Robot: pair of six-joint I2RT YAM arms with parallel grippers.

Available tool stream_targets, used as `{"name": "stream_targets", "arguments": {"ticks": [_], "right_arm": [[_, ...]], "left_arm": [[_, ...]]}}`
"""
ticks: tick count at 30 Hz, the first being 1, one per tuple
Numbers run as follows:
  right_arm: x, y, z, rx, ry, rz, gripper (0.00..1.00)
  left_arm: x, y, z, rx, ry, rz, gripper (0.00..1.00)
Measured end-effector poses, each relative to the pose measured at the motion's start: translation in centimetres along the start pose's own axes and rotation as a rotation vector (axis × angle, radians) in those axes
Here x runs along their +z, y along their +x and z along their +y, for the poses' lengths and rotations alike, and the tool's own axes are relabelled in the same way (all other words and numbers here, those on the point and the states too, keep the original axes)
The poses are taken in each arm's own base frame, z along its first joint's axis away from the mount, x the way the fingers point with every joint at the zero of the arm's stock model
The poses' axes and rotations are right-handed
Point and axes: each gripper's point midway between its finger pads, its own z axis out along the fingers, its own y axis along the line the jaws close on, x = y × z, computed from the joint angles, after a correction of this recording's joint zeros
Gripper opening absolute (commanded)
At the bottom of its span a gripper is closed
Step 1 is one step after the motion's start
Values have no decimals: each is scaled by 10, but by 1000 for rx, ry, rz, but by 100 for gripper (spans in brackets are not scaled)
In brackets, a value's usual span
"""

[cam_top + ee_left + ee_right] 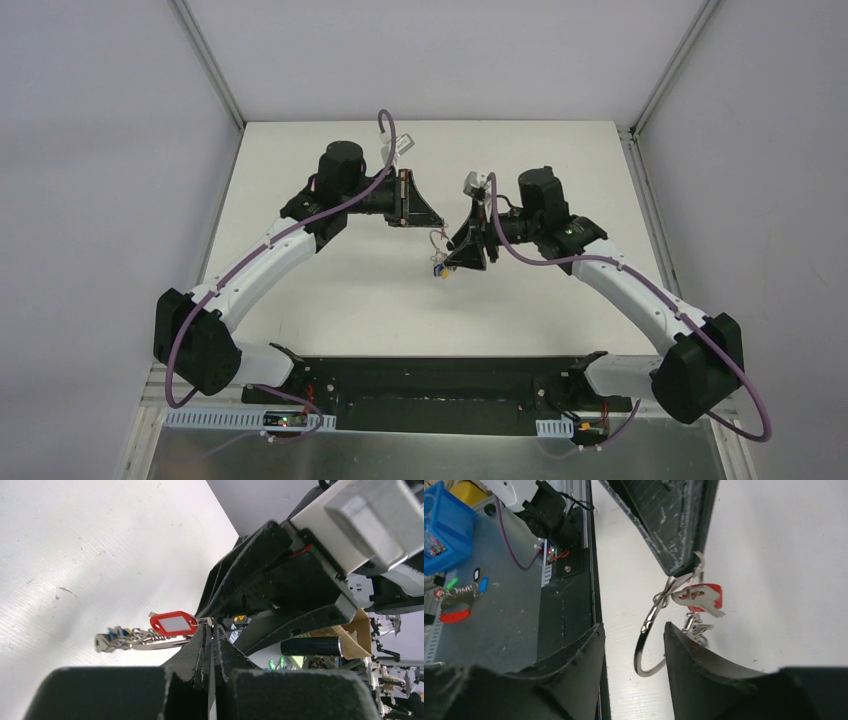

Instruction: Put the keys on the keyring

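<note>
The keyring [642, 645], a thin silver ring, hangs in the air between my two grippers above the white table [330, 300]. My left gripper [212, 630] is shut on its top, beside the red tag [172, 623]. The silver key with the red tag [698, 598] hangs on the ring just below the left fingertips [679, 555]. The bunch of keys with the blue tag [112, 639] dangles from the ring; it also shows in the top view [438, 270]. My right gripper [631, 630] is open, its jaws either side of the ring's lower arc without clamping it. The black-tagged key is not visible.
The black base rail [566, 605] runs along the table's near edge. Beyond it a metal bench holds a blue bin [444, 530] and another loose bunch of tagged keys [454, 602]. Metal frame posts [215, 70] stand at the table's far corners.
</note>
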Motion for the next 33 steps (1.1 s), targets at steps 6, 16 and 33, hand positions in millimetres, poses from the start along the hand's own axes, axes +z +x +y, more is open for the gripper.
{"name": "stream_targets", "arguments": {"ticks": [6, 16, 33], "right_arm": [[13, 12, -5, -16, 20, 48, 0], [-1, 2, -16, -89, 128, 96, 0], [-18, -13, -29, -142, 268, 113, 0]], "left_arm": [[-1, -3, 7, 0, -26, -18, 0], [-17, -8, 44, 37, -127, -79, 25], [-51, 1, 87, 189, -441, -41, 73]]}}
